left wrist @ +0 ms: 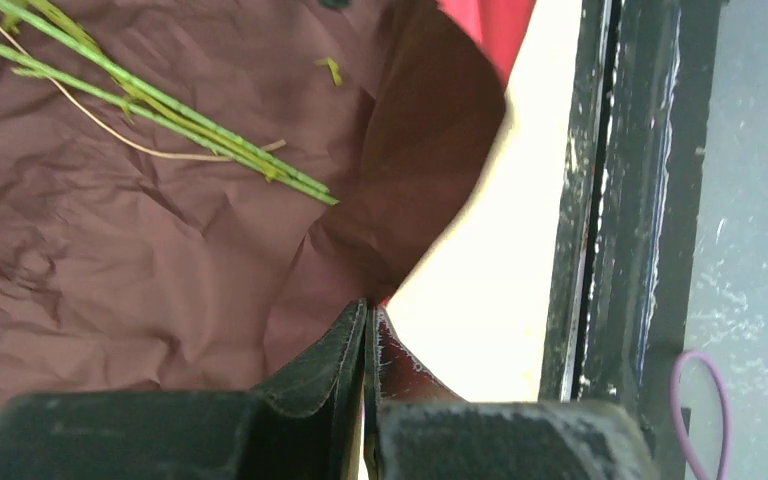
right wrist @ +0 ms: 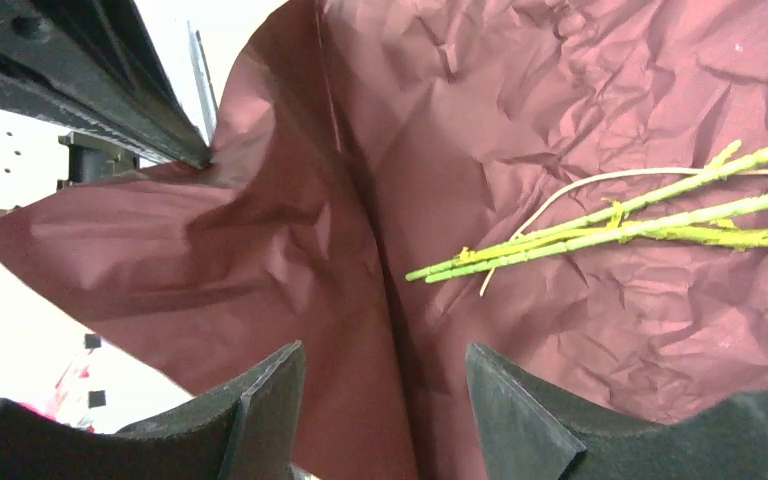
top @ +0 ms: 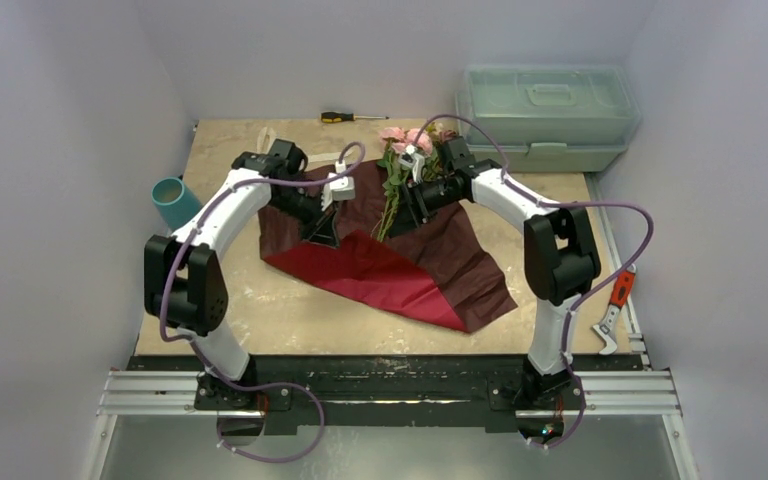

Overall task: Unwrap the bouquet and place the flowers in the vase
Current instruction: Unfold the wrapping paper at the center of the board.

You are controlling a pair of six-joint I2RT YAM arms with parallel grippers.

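1. Top external view: the crumpled maroon wrapping paper lies only partly open on the tan tabletop, its near part lifted and folded back. The bunch of pink artificial roses on long green stems rests on its far part, heads away from the arm bases and stems running back toward them. The right gripper hovers just beside the stems, on their right. The left gripper is further off, at the paper's left side. The small teal cylindrical vase sits well apart to the left, outside the left arm.
2. Left wrist view: the left gripper has its fingers pressed together, pinching an edge of the paper. The stems lie across the sheet, away from it.
3. Right wrist view: the right gripper has its jaws spread, with only paper below. The stems lie ahead and to one side, their long axis crosswise to the fingers. The right arm is the nearer one, so it is probably the one to take them.
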